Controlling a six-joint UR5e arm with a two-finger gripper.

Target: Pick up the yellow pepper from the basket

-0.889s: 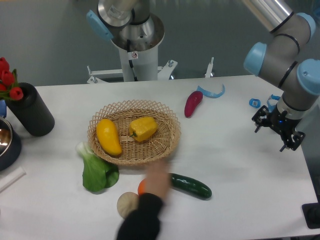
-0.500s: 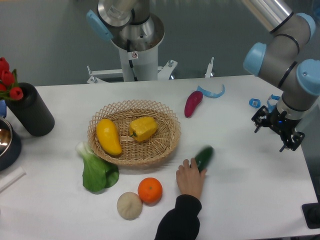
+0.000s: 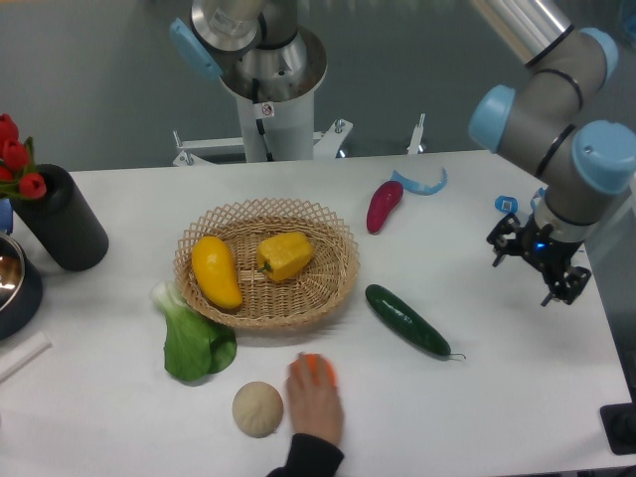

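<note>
Camera view: a hand (image 3: 316, 399) covers an orange (image 3: 316, 366) at the basket's (image 3: 266, 260) 5 o'clock, beside a bun (image 3: 257, 408); bok choy (image 3: 194, 339) lies at 7, a cucumber (image 3: 407, 320) at 4, an eggplant (image 3: 384, 205) at 2. Inside sit the pepper (image 3: 285, 254), right, and a mango (image 3: 216, 271), left. Off at 3 o'clock over the white table (image 3: 477, 397), the gripper (image 3: 535, 260) hangs; it is open and empty.

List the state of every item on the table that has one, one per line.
yellow pepper: in the basket, ungrasped
mango: in the basket, beside the pepper
cucumber: flat on the table, free
orange: under a person's hand
tool: far right of the basket, empty
</note>
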